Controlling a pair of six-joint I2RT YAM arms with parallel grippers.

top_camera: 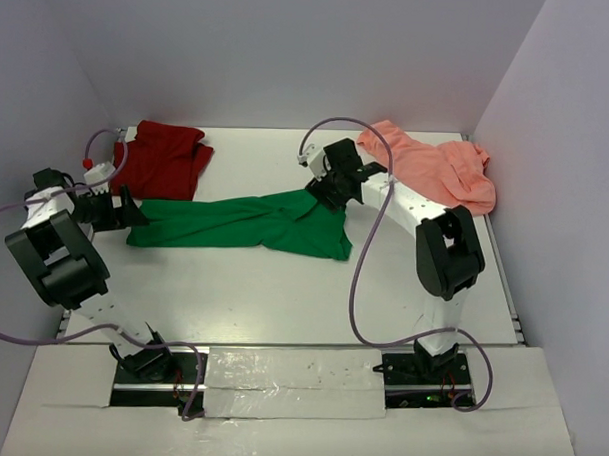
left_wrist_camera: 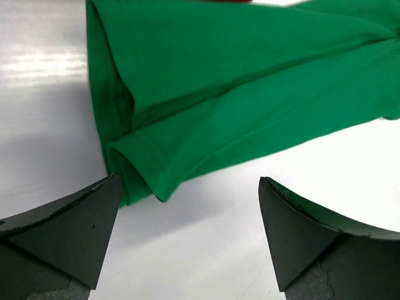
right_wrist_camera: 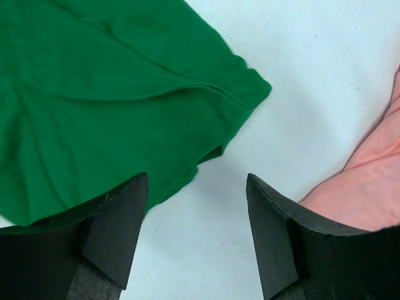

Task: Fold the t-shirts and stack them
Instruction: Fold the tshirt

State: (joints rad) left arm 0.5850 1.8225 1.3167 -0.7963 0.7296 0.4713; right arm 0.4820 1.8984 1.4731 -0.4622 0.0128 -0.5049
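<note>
green t-shirt [top_camera: 245, 224] lies mid-table as a long band; left gripper [left_wrist_camera: 187, 186] and right gripper [right_wrist_camera: 197, 181] sit at its two ends (likely poised to fold it), both gaping wide, holding nothing

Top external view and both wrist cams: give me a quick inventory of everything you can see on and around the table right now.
green t-shirt: 1, bright green, stretched across the table's middle
red t-shirt: 1, dark red, crumpled, far left
pink t-shirt: 1, salmon pink, crumpled, far right corner
table: 1, white, under all three shirts
glossy sheet: 1, pale, near edge between the arm bases
left end effector: 1, black, open, at the green t-shirt's left end
right end effector: 1, black, open, at its right end
</note>
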